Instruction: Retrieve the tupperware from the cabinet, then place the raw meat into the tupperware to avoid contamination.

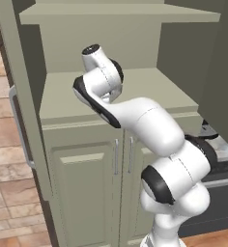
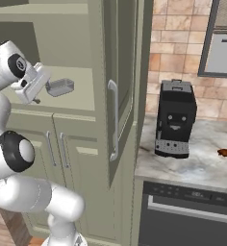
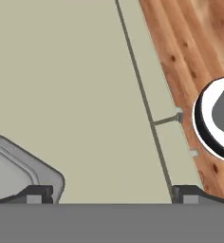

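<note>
My fingers (image 3: 111, 194) are spread wide and empty above the cabinet (image 2: 77, 103) shelf, the tupperware (image 3: 19, 171) off at my 9 o'clock beside one tip, so closing here could clip its rim and shove it deeper.

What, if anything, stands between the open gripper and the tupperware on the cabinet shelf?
Nothing visible does. The upper cabinet door stands open, the gripper is already inside, jaws open, and the tupperware sits just beside it on the bare shelf. In the hand view its corner lies by one fingertip.
</note>
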Controlling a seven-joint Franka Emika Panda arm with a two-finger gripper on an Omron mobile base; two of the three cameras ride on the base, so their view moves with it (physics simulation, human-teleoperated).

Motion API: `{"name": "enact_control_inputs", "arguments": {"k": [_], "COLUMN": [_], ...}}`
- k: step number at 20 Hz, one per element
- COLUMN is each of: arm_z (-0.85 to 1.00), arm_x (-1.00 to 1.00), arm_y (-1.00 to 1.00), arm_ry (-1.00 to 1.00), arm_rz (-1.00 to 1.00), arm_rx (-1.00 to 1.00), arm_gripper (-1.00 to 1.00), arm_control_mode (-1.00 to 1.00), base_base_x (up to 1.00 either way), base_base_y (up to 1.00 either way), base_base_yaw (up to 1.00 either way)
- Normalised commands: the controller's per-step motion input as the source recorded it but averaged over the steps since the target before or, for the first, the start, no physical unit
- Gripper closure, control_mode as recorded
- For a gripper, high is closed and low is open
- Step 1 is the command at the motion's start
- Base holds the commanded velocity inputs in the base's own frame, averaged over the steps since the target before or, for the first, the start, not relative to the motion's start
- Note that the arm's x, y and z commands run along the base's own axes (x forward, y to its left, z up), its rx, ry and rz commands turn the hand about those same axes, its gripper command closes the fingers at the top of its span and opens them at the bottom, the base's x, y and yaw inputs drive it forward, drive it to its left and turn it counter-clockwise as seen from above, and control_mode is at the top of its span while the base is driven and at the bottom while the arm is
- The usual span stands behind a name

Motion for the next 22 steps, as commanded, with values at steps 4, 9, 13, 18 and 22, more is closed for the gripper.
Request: {"name": "enact_control_inputs", "arguments": {"k": [4, 9, 13, 18, 22], "arm_z": [0.13, 0.00, 0.00, 0.00, 0.00], "arm_x": [0.17, 0.38, 0.40, 0.37, 0.37], "arm_y": [-0.21, 0.03, 0.02, 0.07, 0.15], "arm_ry": [-0.04, -0.01, 0.00, 0.00, 0.00], "arm_rz": [-0.12, -0.01, 0.00, 0.00, 0.00], "arm_rx": [0.00, -0.01, 0.00, 0.00, 0.00], "arm_gripper": [-1.00, -1.00, -1.00, -1.00, -1.00], "arm_control_mode": [-1.00, -1.00, -1.00, -1.00, -1.00], "base_base_x": [0.00, 0.00, 0.00, 0.00, 0.00], "base_base_y": [0.00, 0.00, 0.00, 0.00, 0.00], "base_base_yaw": [0.00, 0.00, 0.00, 0.00, 0.00]}}
